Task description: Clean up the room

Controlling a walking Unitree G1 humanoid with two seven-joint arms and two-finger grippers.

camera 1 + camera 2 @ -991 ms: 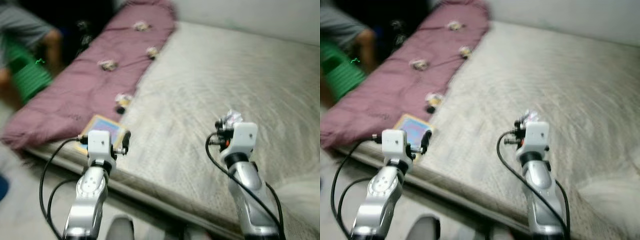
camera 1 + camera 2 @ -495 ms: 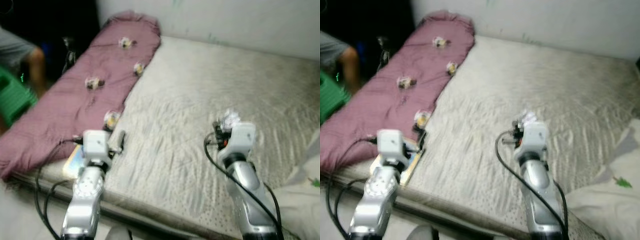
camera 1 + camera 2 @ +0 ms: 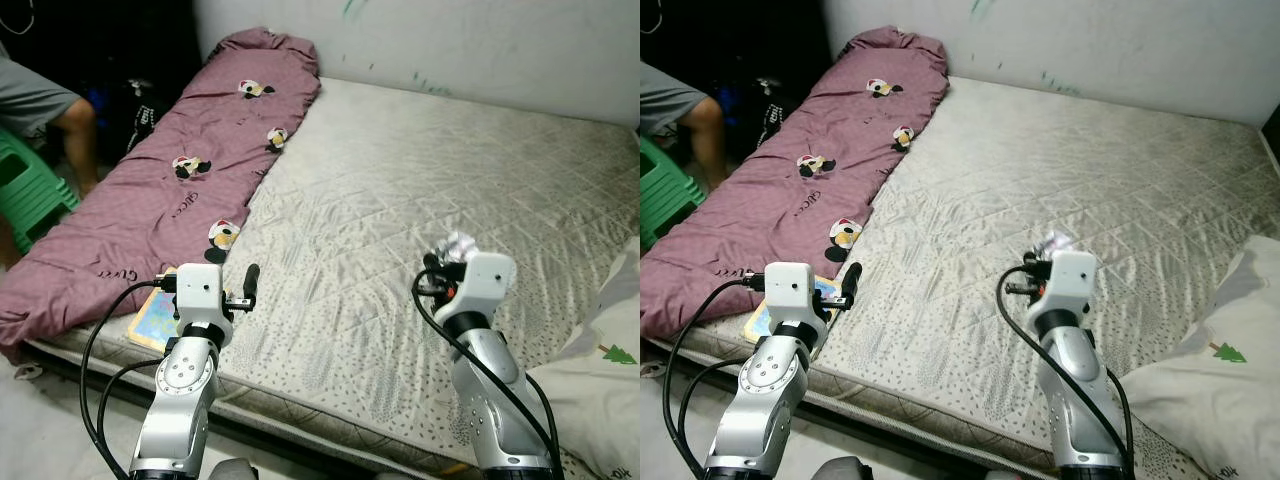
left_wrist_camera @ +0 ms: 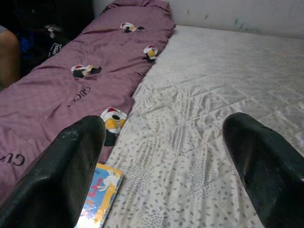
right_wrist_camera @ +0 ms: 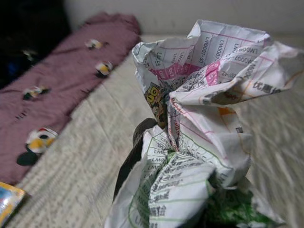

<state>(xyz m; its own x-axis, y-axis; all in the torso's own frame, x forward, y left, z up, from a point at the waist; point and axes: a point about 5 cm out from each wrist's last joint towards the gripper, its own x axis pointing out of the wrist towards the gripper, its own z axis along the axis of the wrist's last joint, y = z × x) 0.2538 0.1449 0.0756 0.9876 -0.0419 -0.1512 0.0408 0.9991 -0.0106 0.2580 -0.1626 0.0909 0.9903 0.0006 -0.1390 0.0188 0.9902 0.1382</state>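
Observation:
My right gripper [image 3: 447, 262] is shut on a crumpled printed paper wad [image 5: 199, 123], held above the front middle of the mattress [image 3: 420, 170]; the wad [image 3: 459, 243] shows white at the gripper's tip. My left gripper [image 4: 164, 156] is open with nothing between its fingers, and hovers over the mattress's near left corner [image 3: 247, 280]. A colourful picture book [image 3: 152, 318] lies flat on that corner just under it, next to the maroon quilt [image 3: 170, 180]. The book [image 4: 97, 195] sits near one finger in the left wrist view.
The maroon quilt with cartoon prints runs along the bed's left side. A person's leg [image 3: 75, 125] and a green stool [image 3: 30, 200] are left of the bed. A white pillow [image 3: 1210, 370] lies at the front right corner. A wall [image 3: 450, 40] backs the bed.
The camera has swung right and steadied, bringing the pillow into view. Both grippers have risen a little; the paper wad stays held in the right one.

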